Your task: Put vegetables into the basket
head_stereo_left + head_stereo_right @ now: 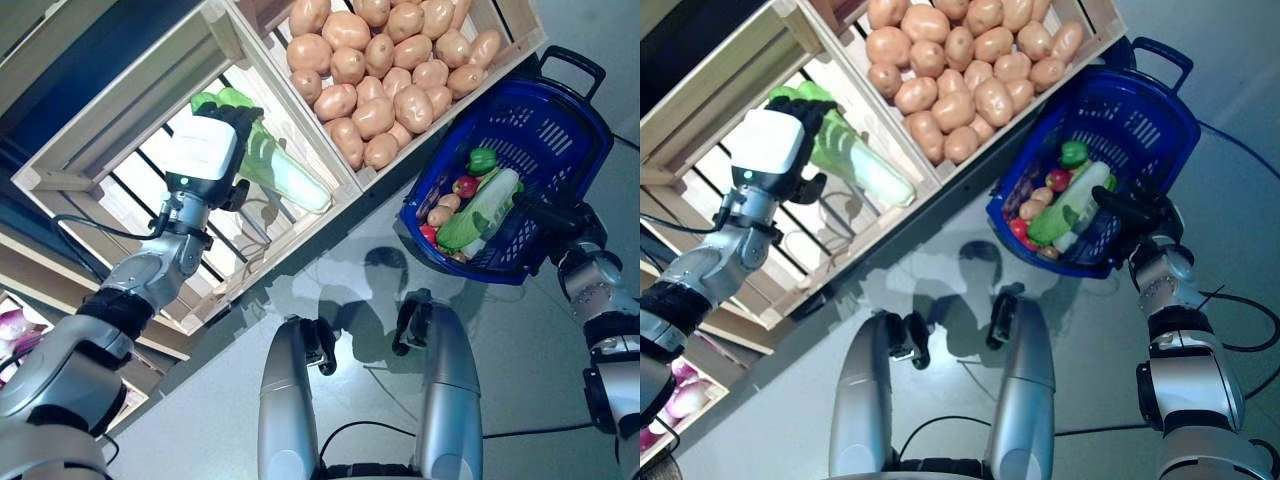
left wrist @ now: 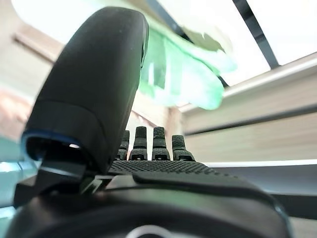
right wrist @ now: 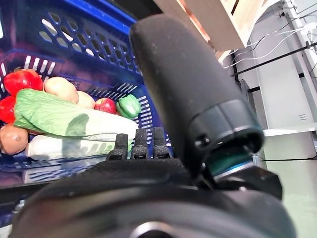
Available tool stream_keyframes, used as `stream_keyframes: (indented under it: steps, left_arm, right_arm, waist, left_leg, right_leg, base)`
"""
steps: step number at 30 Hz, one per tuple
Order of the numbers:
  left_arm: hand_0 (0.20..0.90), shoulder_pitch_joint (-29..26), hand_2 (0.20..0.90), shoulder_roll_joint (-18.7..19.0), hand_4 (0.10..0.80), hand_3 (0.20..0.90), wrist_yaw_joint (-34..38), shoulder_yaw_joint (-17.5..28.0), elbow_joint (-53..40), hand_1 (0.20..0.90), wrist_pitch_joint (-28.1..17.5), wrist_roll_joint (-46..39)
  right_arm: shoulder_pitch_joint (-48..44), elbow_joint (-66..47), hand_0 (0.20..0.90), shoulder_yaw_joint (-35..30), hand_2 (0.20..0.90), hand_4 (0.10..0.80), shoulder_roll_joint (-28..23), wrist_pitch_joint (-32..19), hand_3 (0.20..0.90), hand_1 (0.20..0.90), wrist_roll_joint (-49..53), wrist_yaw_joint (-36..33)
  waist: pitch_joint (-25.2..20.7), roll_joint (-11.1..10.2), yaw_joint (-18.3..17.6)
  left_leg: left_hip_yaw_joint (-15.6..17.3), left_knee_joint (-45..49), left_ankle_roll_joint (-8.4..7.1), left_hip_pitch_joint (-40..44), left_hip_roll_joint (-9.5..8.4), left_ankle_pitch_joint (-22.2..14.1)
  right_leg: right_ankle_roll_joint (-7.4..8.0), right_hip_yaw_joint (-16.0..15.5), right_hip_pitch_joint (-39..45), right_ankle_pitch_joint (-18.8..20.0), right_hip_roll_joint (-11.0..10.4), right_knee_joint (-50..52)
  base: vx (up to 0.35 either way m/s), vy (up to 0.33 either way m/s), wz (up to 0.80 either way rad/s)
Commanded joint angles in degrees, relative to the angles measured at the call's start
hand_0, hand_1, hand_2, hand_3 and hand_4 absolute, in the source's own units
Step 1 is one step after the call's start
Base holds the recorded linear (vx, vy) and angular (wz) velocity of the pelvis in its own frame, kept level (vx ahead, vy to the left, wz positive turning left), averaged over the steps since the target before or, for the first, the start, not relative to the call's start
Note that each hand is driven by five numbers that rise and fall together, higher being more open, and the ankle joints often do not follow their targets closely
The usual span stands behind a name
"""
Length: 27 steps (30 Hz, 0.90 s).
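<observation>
The left hand (image 1: pixel 205 150) reaches for a long, pale green cabbage (image 1: pixel 285 175). At 3 o'clock, the right hand (image 1: pixel 1130 212) is open over the blue basket (image 1: pixel 560 125) rim.

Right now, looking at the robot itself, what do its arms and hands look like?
Both arms are silver-grey metal with dark bands at the joints. The left robot hand has a boxy white back with a small green light and black fingers. The right robot hand looks all black. In the wrist views, the palms are textured black rubber, and each thumb is a thick black rounded shape.
</observation>
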Motion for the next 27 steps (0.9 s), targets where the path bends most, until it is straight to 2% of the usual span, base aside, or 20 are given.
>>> stream_keyframes:
  steps: [1,7,14,22,27]
  left_arm:
    - [0.900,-7.3,0.900,4.8,0.800,0.900,0.8,2.7,1.5,0.900,2.3,-0.5]
    - [0.900,-8.8,0.900,4.2,0.800,0.900,-0.3,0.8,4.5,0.900,0.9,0.6]
    - [0.900,-11.4,0.900,3.0,0.800,0.900,-2.3,-1.8,7.2,0.900,2.0,3.6]
    - [0.900,-17.0,0.900,1.7,0.800,0.900,-3.8,-9.6,10.7,0.900,3.7,14.5]
    - [0.900,-19.1,0.900,0.9,0.800,0.900,-7.7,-13.0,11.4,0.900,4.5,17.3]
  right_arm:
    - [-4.4,-2.6,0.900,0.2,0.900,0.800,-4.2,-6.0,0.900,0.900,1.1,3.4]
    - [-4.9,-1.1,0.900,-0.2,0.900,0.800,-4.3,-6.1,0.900,0.900,2.6,3.6]
    - [-5.9,-0.6,0.900,0.8,0.900,0.800,-3.8,-5.7,0.900,0.900,2.9,4.3]
    - [-8.3,1.6,0.900,3.1,0.900,0.800,-3.9,-5.2,0.900,0.900,3.1,6.1]
    - [-8.8,2.4,0.900,3.6,0.900,0.800,-3.8,-5.2,0.900,0.900,3.0,6.4]
  waist:
    - [-0.3,0.3,-1.8]
    - [-0.3,0.2,-2.0]
    - [-0.3,0.0,-2.3]
    - [-0.3,-0.4,-3.1]
    - [-0.3,-0.6,-3.4]
  left_leg:
    - [3.2,-4.3,1.08,3.1,-0.46,-2.1]
    - [3.3,-4.1,0.71,1.7,-0.16,-2.1]
    - [3.4,-4.1,0.28,-0.2,0.22,-2.0]
    - [3.9,-3.9,-0.05,-2.7,0.89,-1.7]
    - [4.1,-3.7,-0.13,-3.9,1.32,-1.8]
  right_leg:
    - [3.30,1.2,6.3,-2.1,-1.2,-2.7]
    - [3.97,1.6,5.1,-1.5,-0.9,-3.3]
    - [4.62,1.9,3.3,-0.7,-0.8,-3.8]
    - [5.34,2.2,0.8,0.4,-0.1,-4.5]
    - [5.63,2.1,-0.2,0.9,0.3,-4.9]
  base:
    - [-0.017,0.029,-0.10]
    - [-0.007,0.008,-0.03]
    - [-0.017,-0.002,-0.01]
    - [-0.018,0.008,-0.07]
    - [-0.005,-0.001,-0.06]
